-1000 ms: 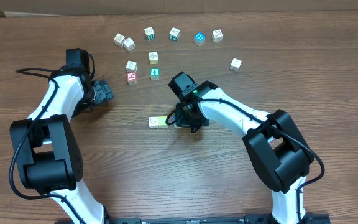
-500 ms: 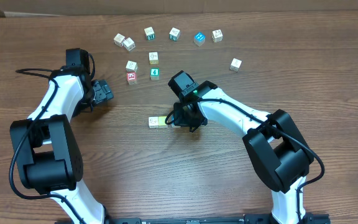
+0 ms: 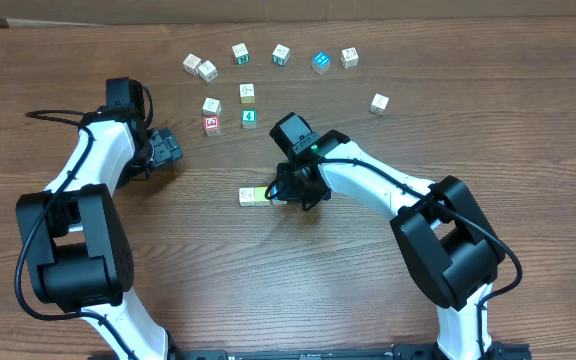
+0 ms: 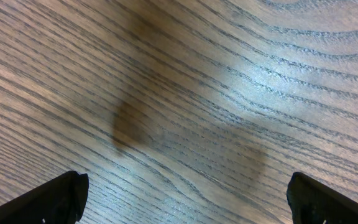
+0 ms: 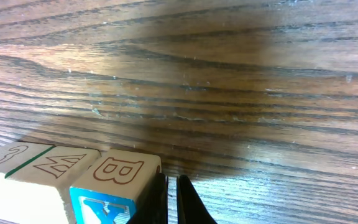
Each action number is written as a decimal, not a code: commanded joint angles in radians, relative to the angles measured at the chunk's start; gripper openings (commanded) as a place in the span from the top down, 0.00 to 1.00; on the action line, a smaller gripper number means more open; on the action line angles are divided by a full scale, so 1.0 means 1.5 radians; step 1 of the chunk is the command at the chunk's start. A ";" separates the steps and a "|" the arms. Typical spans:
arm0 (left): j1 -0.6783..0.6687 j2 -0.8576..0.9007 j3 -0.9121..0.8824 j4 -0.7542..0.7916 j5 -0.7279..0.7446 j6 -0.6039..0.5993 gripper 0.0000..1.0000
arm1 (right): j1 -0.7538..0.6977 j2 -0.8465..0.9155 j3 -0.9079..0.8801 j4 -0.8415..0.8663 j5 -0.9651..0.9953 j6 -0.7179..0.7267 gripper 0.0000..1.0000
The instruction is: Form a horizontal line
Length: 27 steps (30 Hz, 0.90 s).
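Right end effector clenched, empty, tips just beside blue cube. Blue cube, yellow cube, white cube touching in row on counter. Red cube well apart from row. Left end effector released, empty.

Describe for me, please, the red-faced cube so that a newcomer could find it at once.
From above, find the left gripper, open over the wooden table. Just right of it lies a cluster of four cubes; the red-faced cube is the corner nearest that gripper, with a white cube behind it and a green cube to its right. It alone shows red.
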 commanded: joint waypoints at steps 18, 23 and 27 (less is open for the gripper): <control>-0.002 0.002 -0.001 0.001 -0.008 0.017 0.00 | 0.004 -0.017 -0.007 0.009 -0.013 0.018 0.96; -0.002 0.002 -0.001 0.001 -0.008 0.017 0.00 | 0.004 -0.017 -0.007 0.009 -0.017 0.018 0.95; -0.002 0.002 -0.001 0.001 -0.008 0.017 0.00 | 0.004 -0.017 -0.007 0.009 -0.017 0.018 0.95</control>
